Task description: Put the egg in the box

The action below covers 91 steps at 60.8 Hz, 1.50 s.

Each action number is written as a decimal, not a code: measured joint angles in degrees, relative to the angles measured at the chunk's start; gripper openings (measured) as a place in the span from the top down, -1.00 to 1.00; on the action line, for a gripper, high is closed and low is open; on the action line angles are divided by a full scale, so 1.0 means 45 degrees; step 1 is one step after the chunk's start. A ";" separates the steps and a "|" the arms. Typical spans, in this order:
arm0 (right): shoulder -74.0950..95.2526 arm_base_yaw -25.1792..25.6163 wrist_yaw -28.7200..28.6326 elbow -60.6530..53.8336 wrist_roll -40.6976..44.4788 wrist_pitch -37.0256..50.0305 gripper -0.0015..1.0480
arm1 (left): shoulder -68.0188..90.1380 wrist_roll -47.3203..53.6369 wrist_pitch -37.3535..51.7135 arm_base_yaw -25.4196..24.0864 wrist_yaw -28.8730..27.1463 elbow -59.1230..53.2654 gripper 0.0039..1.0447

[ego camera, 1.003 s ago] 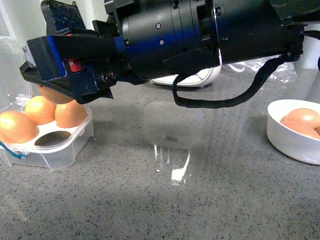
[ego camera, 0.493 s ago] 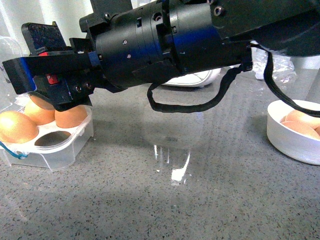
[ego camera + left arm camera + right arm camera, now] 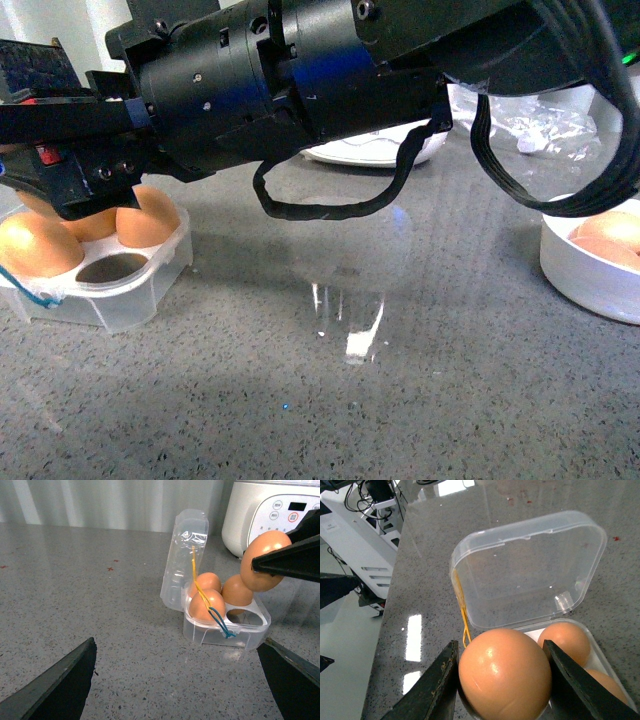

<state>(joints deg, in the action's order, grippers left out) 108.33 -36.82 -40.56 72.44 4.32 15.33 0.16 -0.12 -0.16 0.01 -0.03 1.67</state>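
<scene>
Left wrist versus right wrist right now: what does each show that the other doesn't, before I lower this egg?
Only the left wrist view shows the empty cell in the box, beside three seated eggs, and a white cooker behind. Only the right wrist view shows the right hand's fingers on both sides of the egg. Both show that egg raised over the box, its lid open.

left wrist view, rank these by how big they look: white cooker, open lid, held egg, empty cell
1. white cooker, though the frame cuts it off
2. open lid
3. held egg, partly covered by the right jaws
4. empty cell
</scene>
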 joint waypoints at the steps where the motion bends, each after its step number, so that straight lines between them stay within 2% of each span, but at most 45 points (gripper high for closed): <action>1: 0.0015 0.0000 0.0005 0.0005 0.0000 -0.0005 0.19 | 0.0000 0.0000 0.0000 0.0000 0.0000 0.0000 -0.87; 56: 0.0355 0.0005 0.0126 0.0146 0.0636 -0.0860 0.19 | 0.0000 0.0000 0.0000 0.0000 0.0000 0.0000 -0.87; 80: 0.0355 0.0073 0.0092 0.0151 0.0743 -0.0913 -0.90 | 0.0000 0.0000 0.0000 0.0000 0.0000 0.0000 -0.87; 91: 0.0355 0.0199 0.0097 0.0151 0.0724 -0.0855 -0.86 | 0.0000 0.0000 0.0000 0.0000 0.0000 0.0000 -0.87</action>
<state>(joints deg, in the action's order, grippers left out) 109.93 -35.92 -40.12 73.12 7.57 11.49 0.16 -0.12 -0.16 0.01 -0.03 1.67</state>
